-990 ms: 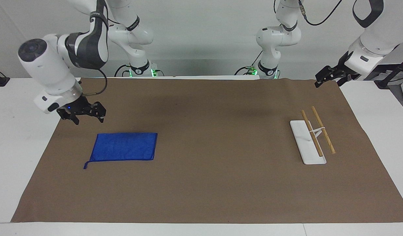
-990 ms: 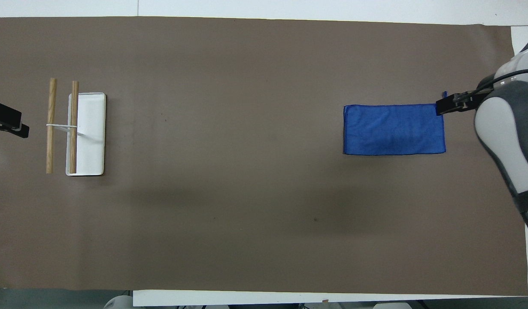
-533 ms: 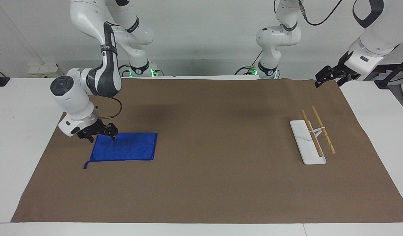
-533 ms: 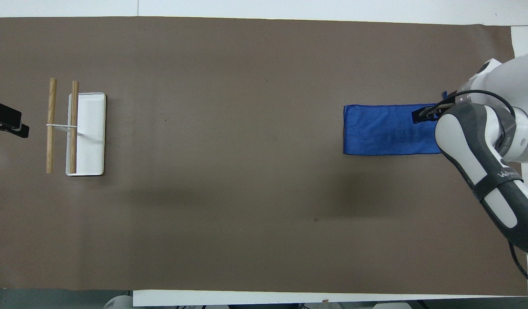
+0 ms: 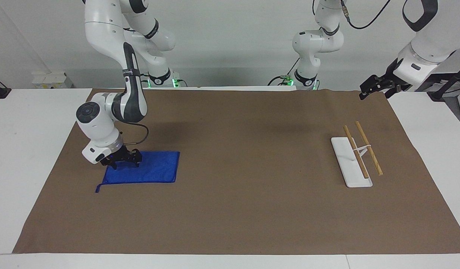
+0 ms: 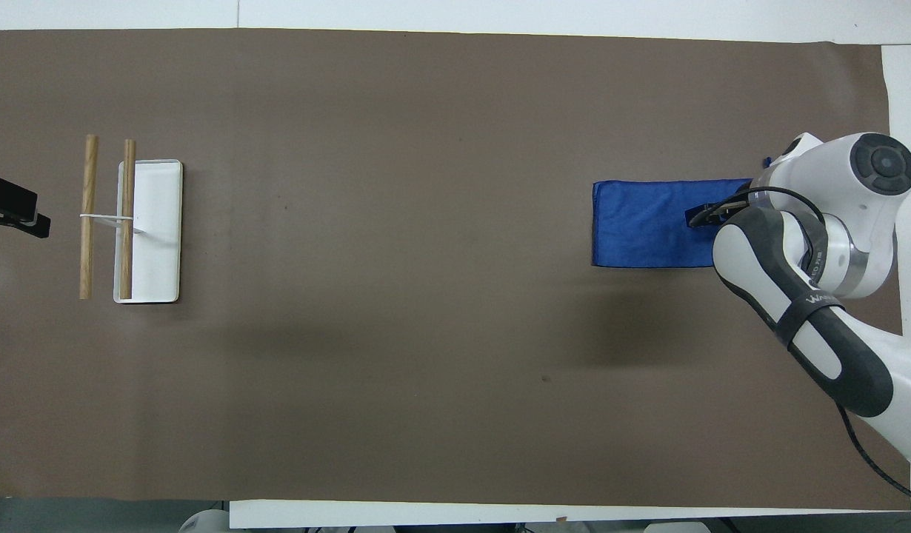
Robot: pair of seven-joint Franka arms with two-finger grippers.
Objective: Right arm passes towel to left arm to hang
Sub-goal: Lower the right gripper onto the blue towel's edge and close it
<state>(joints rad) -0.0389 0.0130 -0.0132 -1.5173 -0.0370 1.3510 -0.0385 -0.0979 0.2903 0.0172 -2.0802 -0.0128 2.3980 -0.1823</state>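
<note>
Brown mat covers white table (grey wall).

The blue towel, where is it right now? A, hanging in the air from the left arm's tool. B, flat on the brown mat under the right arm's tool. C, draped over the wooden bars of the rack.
B: the towel lies flat on the mat, with the right tool down at its end.

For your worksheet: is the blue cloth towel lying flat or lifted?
Flat: the blue cloth towel lies spread on the brown table cover, edges straight.
</note>
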